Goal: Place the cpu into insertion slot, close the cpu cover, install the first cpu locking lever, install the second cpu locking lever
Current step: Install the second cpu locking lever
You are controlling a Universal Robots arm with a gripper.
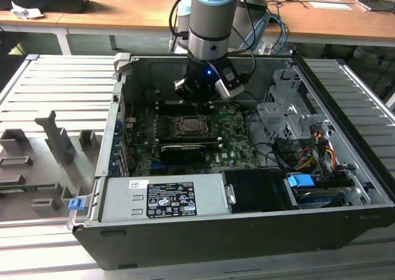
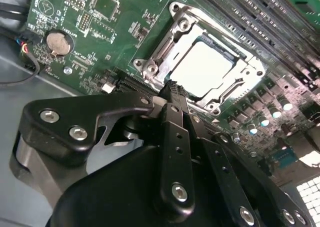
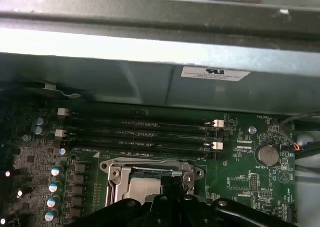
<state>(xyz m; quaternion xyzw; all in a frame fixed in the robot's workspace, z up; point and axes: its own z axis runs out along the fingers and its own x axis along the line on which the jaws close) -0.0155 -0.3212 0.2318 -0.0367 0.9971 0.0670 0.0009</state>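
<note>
Arm (image 1: pixel 213 21) vertical, wrist down, tool (image 2: pixel 172 94) fingers pinched tog.

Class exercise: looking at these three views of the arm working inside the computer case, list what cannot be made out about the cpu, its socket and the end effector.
- End effector: in the second wrist view its black body overlaps itself, so open or shut cannot be told.
- Insertion slot: in the first wrist view its near part is hidden behind the end effector.
- Cpu: glare washes out its surface in the second wrist view.
- Cpu cover: too small in the exterior view to tell whether it is latched.
</note>
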